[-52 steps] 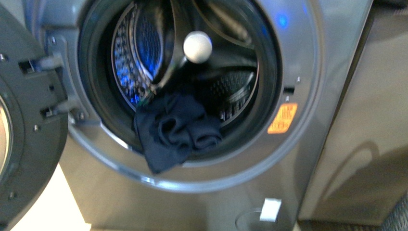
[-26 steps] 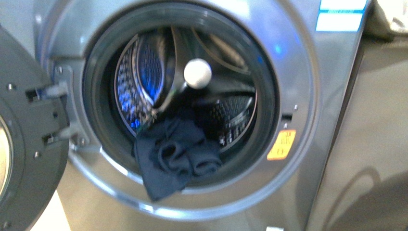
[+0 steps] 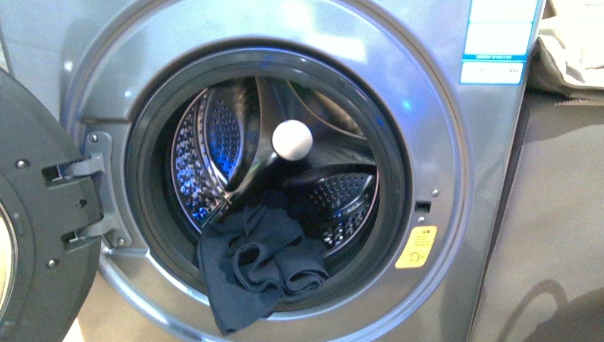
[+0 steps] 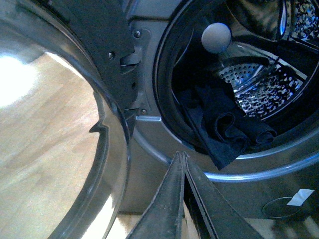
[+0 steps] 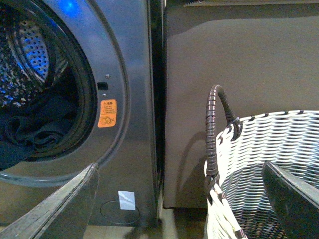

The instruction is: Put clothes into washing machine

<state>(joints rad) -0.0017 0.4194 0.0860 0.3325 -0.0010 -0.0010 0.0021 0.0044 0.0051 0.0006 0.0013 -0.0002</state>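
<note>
Left claw (image 4: 183, 164): fingers pressed together, nothing between, pointing at silver-grey front-loader washing machine (image 3: 456, 164). Right claw (image 5: 179, 194): spread wide, empty, over white woven basket w/ dark handle (image 5: 259, 149) beside the machine. Dark navy soft clothes (image 3: 253, 263) lie bunched at the porthole bottom, one corner hanging out over the dark rim. White ball (image 3: 293, 140) sits inside the perforated drum. Door (image 3: 35, 235) stands open on the left.

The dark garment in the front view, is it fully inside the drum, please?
No, the dark garment hangs over the door seal of the washing machine.
</note>
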